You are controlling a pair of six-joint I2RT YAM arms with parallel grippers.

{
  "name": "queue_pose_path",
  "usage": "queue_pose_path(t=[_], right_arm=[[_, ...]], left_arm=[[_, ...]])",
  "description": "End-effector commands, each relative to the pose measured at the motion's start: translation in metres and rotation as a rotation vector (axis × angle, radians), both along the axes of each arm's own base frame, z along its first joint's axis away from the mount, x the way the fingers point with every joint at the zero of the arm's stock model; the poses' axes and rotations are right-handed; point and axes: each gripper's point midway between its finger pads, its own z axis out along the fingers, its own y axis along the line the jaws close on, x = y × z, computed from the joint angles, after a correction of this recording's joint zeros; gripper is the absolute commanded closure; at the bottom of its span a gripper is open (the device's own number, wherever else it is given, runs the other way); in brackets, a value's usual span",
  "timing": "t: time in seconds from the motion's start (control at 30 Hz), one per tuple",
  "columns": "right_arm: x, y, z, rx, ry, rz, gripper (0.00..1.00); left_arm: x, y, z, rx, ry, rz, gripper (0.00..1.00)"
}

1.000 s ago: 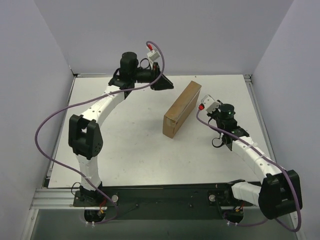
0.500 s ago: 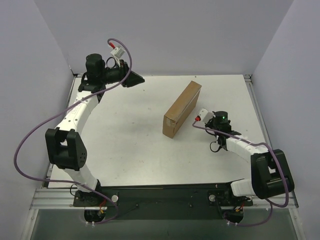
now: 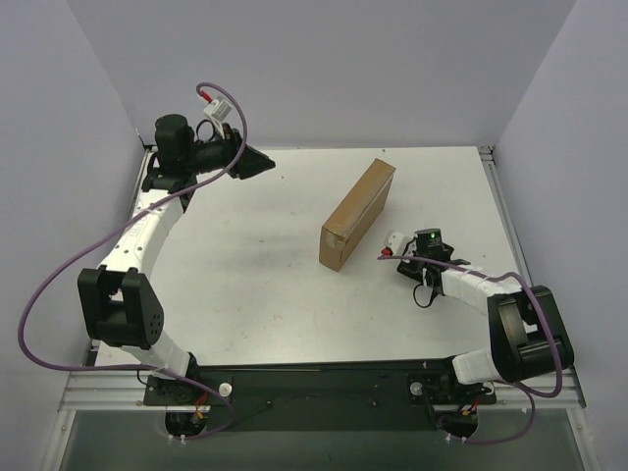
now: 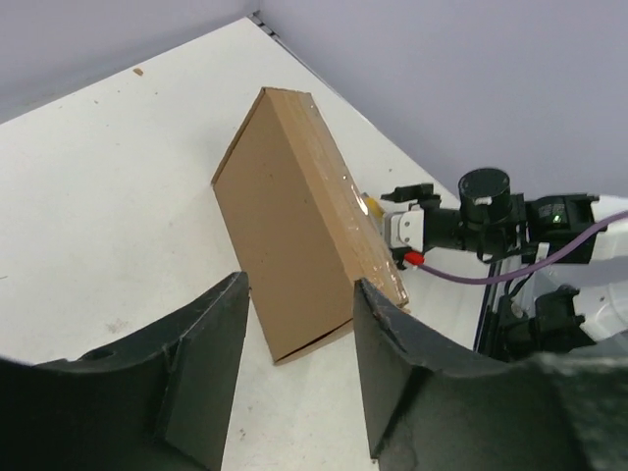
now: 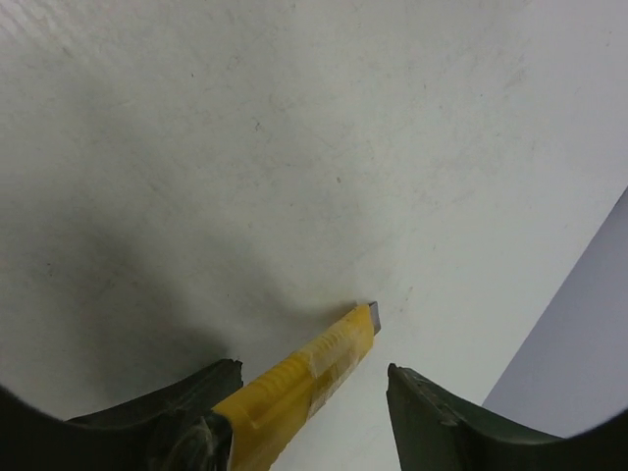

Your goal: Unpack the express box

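Since the earlier frame, the left arm has drawn back to the far-left corner and the right arm has sunk toward the table (image 3: 245,275).

Right gripper (image 5: 312,371): jaws apart. A yellow knife (image 5: 322,353) lies between them against one finger, its handle cut off below.

Left gripper (image 4: 299,285): jaws apart, nothing between.

The express box (image 3: 358,214) stands on edge at mid-table, near the right wrist. Its lid seam is visible.

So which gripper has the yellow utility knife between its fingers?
The right gripper: the yellow utility knife sits between its parted fingers. The left gripper holds nothing.
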Motion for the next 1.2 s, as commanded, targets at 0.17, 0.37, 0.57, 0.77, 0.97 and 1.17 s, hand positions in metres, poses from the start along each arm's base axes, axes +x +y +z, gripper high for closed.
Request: queue_pose_path(t=[0.17,0.37,0.57,0.77,0.97,1.17], right_arm=[[0.005,-0.001,0.052,0.156,0.008,-0.299,0.12],[-0.021,0.011,0.080,0.255,0.118,-0.461,0.01],[0.010,0.075,0.104,0.511,0.151,-0.392,0.02],[0.056,0.123,0.122,0.568,0.110,-0.343,0.06],[0.086,0.167,0.126,0.608,0.092,-0.269,0.07],[0.105,0.207,0.132,0.651,0.075,-0.198,0.08]], left_arm=[[0.017,0.017,0.090,-0.195,0.048,0.230,0.04],[-0.005,0.022,0.162,-0.470,0.148,0.167,0.03],[0.018,0.075,0.191,-0.576,0.362,0.441,0.03],[0.030,0.086,0.220,-0.613,0.321,0.480,0.03],[0.031,0.080,0.210,-0.624,0.382,0.463,0.03],[0.027,0.089,0.223,-0.641,0.356,0.494,0.03]])
